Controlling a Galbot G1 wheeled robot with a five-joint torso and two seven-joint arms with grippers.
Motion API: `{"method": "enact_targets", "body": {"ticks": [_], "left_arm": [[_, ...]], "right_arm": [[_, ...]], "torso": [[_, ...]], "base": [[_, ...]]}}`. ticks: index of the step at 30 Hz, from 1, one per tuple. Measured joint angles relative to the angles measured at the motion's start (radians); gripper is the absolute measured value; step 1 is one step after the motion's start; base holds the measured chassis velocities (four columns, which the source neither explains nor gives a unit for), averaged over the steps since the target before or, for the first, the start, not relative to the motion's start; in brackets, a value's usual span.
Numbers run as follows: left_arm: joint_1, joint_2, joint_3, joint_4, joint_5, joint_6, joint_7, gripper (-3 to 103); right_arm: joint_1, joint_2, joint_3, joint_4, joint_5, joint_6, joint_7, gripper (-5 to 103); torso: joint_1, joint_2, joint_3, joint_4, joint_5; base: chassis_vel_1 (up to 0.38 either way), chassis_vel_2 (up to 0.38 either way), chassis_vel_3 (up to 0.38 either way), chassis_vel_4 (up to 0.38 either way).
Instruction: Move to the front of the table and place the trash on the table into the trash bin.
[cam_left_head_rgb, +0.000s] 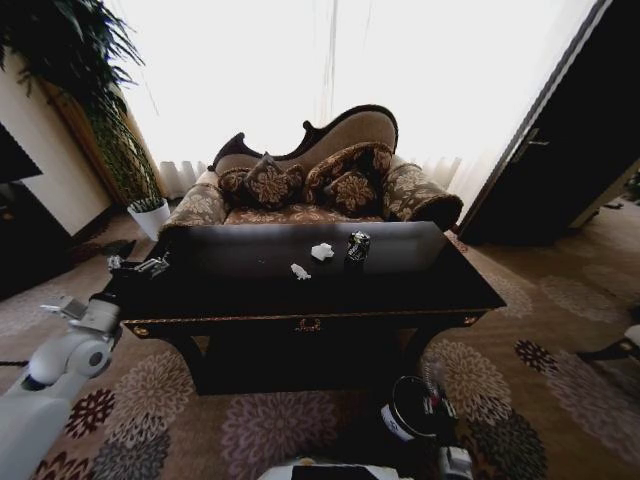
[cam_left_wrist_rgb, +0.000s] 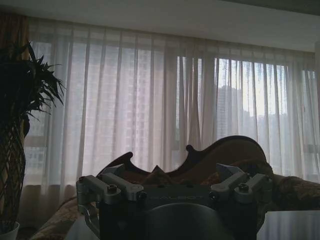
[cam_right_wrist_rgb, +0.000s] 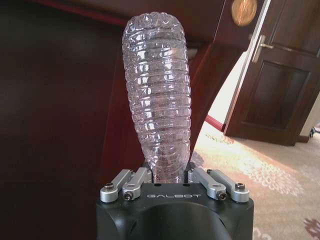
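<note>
The dark glossy table (cam_left_head_rgb: 250, 300) stands right before me. On it lie two white paper wads (cam_left_head_rgb: 322, 251) (cam_left_head_rgb: 300, 270) and a dark shiny can (cam_left_head_rgb: 358, 246), all near the middle. My right gripper (cam_right_wrist_rgb: 167, 172) is shut on a clear ribbed plastic bottle (cam_right_wrist_rgb: 159, 95), held low beside a table leg. In the head view this gripper (cam_left_head_rgb: 437, 405) hangs over the black trash bin (cam_left_head_rgb: 396, 425) on the carpet at the table's front right. My left gripper (cam_left_head_rgb: 140, 265) is open with nothing in it, hovering at the table's left end.
A patterned sofa (cam_left_head_rgb: 310, 185) with cushions stands behind the table, before bright curtains. A tall plant in a white pot (cam_left_head_rgb: 150, 215) is at the back left. A dark wooden door (cam_right_wrist_rgb: 277, 75) is to the right. Flowered carpet surrounds the table.
</note>
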Motion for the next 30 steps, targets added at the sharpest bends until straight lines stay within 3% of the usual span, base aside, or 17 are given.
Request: {"method": "enact_targets", "body": {"ticks": [12, 27, 29, 30], "left_arm": [[-0.001, 0.0, 0.0, 0.0, 0.0, 0.001, 0.0, 100], [-0.001, 0.0, 0.0, 0.0, 0.0, 0.001, 0.0, 100], [-0.001, 0.0, 0.0, 0.0, 0.0, 0.001, 0.0, 100], [-0.001, 0.0, 0.0, 0.0, 0.0, 0.001, 0.0, 100]], "right_arm": [[0.25, -0.037, 0.01, -0.421, -0.007, 0.06, -0.005, 26], [0.321, -0.049, 0.054, -0.597, -0.015, 0.128, -0.013, 24], [0.312, -0.051, 0.057, -0.597, -0.012, 0.13, -0.015, 34], [0.312, -0.051, 0.057, -0.597, -0.012, 0.13, -0.015, 34]], "torso": [[0.0, 0.0, 0.0, -0.0002, 0.0], [0.0, 0.0, 0.0, -0.0001, -0.0001], [0.0, 0.0, 0.0, -0.0002, -0.0001], [0.0, 0.0, 0.0, -0.0002, -0.0001]], "base": [[0.0, 0.0, 0.0, 0.0], [0.0, 0.0, 0.0, 0.0], [0.0, 0.0, 0.0, 0.0], [0.0, 0.0, 0.0, 0.0]]}}
